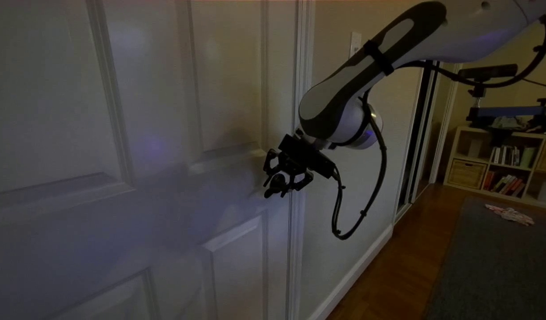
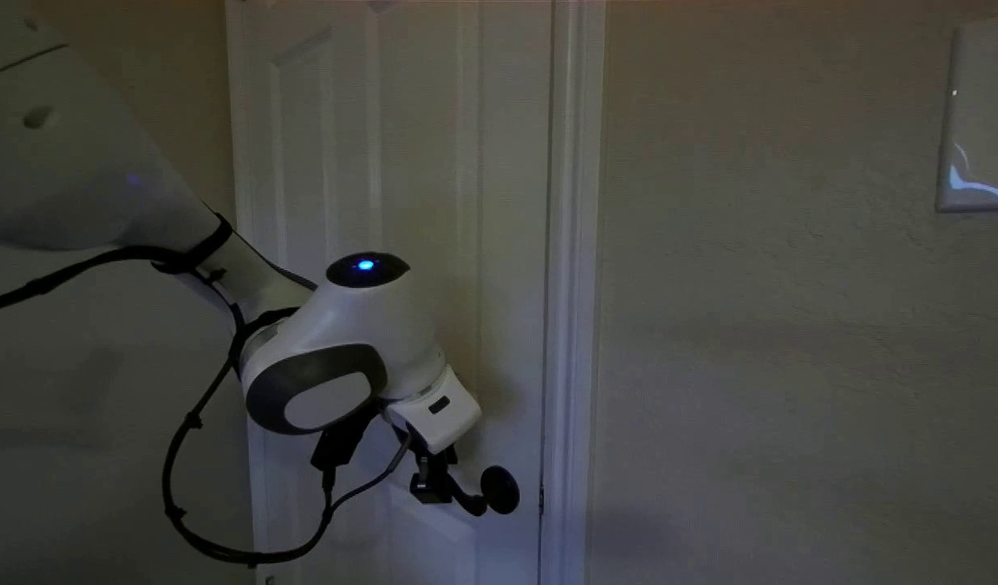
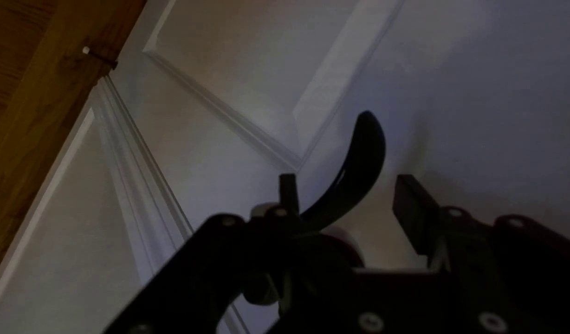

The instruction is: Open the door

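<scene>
The tall white door [image 1: 166, 222] with raised panels fills the left of an exterior view and stands behind the arm in an exterior view [image 2: 418, 162]. It looks shut in its frame. Its dark curved lever handle [image 3: 366, 153] shows in the wrist view, and its round base [image 2: 500, 489] in an exterior view. My gripper [image 3: 344, 190] is open, fingers apart, with the lever running up between them. The lever is closer to the left finger, which hides its root; I cannot tell if they touch. In an exterior view, the gripper [image 1: 276, 186] is at the door's edge, overlapping the handle.
The white door frame [image 2: 576, 284] runs beside the handle edge. A plain wall [image 2: 791, 325] with a switch plate [image 2: 982, 114] adjoins it. A doorstop [image 3: 99, 56] sits low by the floor. A bookshelf [image 1: 477, 173] and a rug [image 1: 491, 266] are farther off.
</scene>
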You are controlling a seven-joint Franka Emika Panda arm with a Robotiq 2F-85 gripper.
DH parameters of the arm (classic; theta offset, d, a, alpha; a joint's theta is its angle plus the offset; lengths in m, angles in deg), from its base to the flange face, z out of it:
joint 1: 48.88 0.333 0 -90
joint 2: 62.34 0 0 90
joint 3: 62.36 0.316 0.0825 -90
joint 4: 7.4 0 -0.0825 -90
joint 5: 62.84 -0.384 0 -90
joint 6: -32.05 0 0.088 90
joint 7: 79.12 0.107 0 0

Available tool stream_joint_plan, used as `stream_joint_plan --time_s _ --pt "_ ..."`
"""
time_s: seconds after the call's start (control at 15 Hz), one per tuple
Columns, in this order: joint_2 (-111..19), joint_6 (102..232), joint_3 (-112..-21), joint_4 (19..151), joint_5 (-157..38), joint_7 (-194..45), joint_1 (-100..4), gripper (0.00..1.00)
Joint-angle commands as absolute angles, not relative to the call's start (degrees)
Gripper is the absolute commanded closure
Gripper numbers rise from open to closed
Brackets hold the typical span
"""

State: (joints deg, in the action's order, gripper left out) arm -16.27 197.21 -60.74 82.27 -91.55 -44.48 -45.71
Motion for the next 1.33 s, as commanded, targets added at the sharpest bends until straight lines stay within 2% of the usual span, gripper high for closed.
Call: stream_joint_plan --time_s 0.0,0.13,0.67,1.27 --pt "-14.85 193.85 -61.9 79.26 -90.65 -42.06 -45.7 0.73" --pt "-14.94 192.76 -62.22 78.97 -90.37 -41.5 -45.51 0.85" --pt "-12.72 192.64 -62.15 79.96 -89.14 -40.13 -45.58 0.87" --pt "-5.56 191.21 -66.34 79.49 -87.33 -38.51 -45.05 0.87"
